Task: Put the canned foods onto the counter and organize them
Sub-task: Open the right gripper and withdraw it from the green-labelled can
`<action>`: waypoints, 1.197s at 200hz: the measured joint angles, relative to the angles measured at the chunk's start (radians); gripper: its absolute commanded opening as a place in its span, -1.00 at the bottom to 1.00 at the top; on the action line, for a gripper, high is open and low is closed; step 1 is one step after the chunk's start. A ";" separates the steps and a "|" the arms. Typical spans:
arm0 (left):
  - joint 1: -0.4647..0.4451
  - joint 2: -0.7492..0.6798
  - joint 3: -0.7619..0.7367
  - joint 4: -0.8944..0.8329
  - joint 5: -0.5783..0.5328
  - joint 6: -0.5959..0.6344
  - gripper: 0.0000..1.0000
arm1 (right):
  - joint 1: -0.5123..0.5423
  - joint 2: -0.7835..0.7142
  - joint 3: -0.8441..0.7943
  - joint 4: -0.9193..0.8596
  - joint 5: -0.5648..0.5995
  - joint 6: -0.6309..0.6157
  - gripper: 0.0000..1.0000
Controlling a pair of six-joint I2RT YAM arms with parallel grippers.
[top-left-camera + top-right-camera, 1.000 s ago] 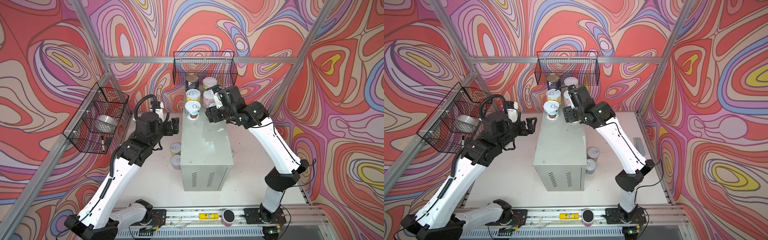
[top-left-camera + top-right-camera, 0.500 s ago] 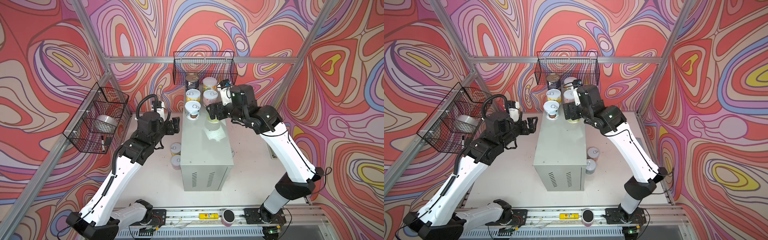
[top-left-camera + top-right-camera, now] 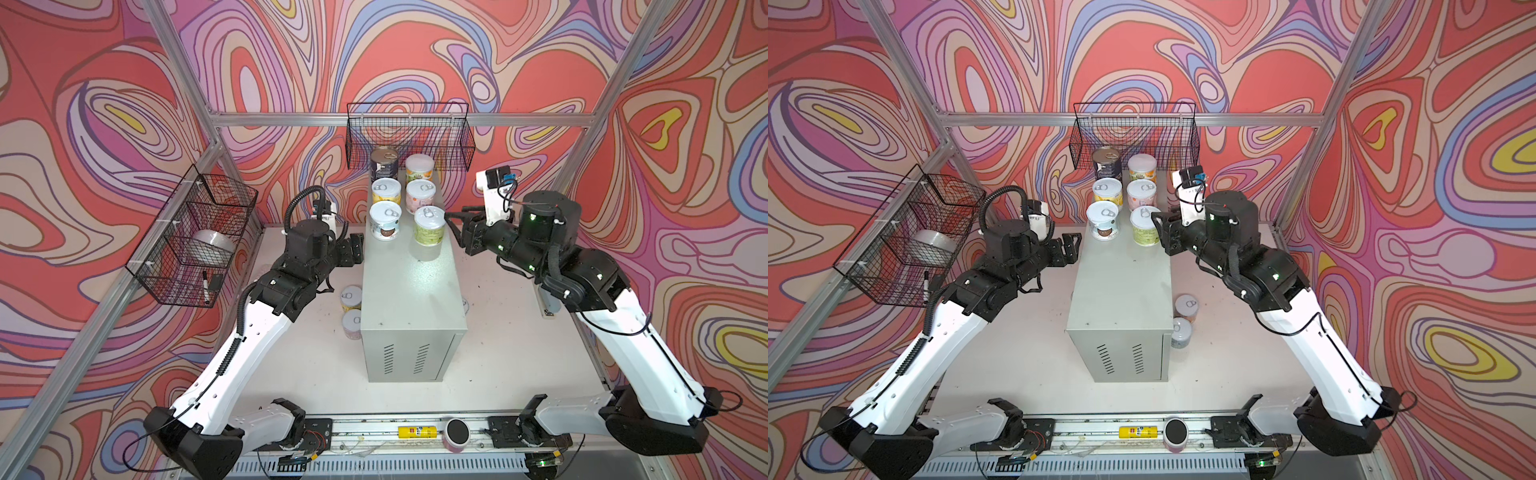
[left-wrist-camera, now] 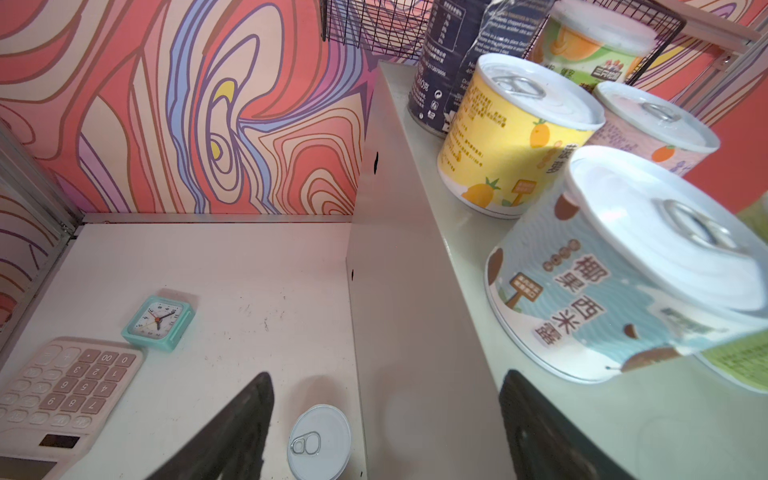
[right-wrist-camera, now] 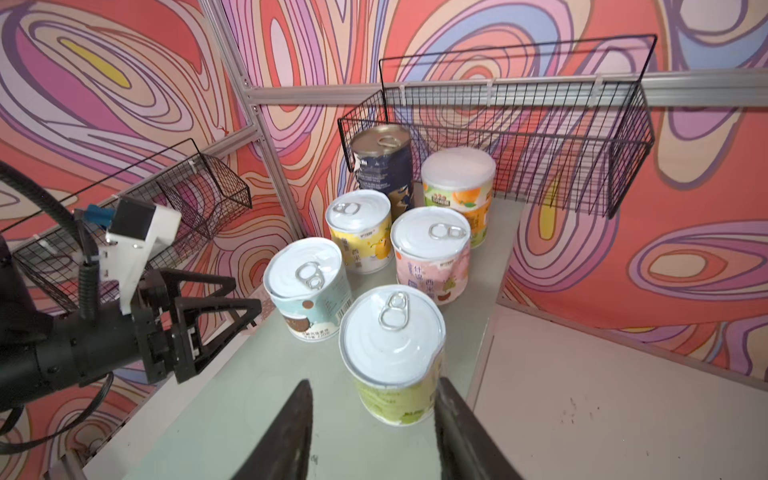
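Left hand [image 4: 386,376] hovers agape near pale-blue tin [image 4: 602,282] labelled 椰果西米露.

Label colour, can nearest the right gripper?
Light green. The can shows best in the right wrist view.

Both top views looked down from high in front; both wrist views, close in, shared the cans [image 5: 430,253] on the counter [image 4: 415,257].

White shells and black joints clad the left arm [image 3: 249,332] and right arm [image 3: 631,353]; ribbed black cable [image 5: 86,291] lines the left; the left claw [image 3: 356,249] is black.
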 measured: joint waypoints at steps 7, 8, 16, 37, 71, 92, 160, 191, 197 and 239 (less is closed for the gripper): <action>0.000 0.004 0.000 0.000 0.000 0.002 0.72 | 0.000 -0.010 -0.029 0.004 -0.002 0.004 0.01; 0.000 0.004 0.000 0.000 0.000 0.003 0.72 | 0.000 -0.011 -0.032 0.005 -0.002 0.004 0.01; 0.000 0.007 0.000 0.000 0.000 0.004 0.72 | 0.000 -0.021 -0.067 0.010 -0.005 0.006 0.01; 0.000 0.008 0.000 0.003 0.000 0.009 0.72 | 0.000 -0.045 -0.150 0.024 -0.006 0.019 -0.12; 0.000 0.008 0.000 0.008 0.000 0.018 0.72 | 0.000 -0.047 -0.208 0.047 -0.011 0.034 -0.28; 0.000 0.012 0.002 0.014 0.000 0.026 0.72 | 0.000 -0.035 -0.209 0.060 -0.013 0.033 -0.31; 0.000 0.055 0.035 0.034 0.007 0.036 0.72 | 0.000 0.018 -0.209 0.103 -0.016 0.025 -0.25; 0.000 0.069 0.049 0.042 0.011 0.036 0.72 | -0.001 0.032 -0.211 0.122 -0.016 0.024 -0.24; 0.000 0.071 0.050 0.043 0.013 0.037 0.72 | -0.001 0.034 -0.211 0.123 -0.016 0.024 -0.24; 0.000 0.089 0.063 0.045 0.019 0.037 0.72 | -0.010 0.055 -0.216 0.148 -0.017 0.023 -0.23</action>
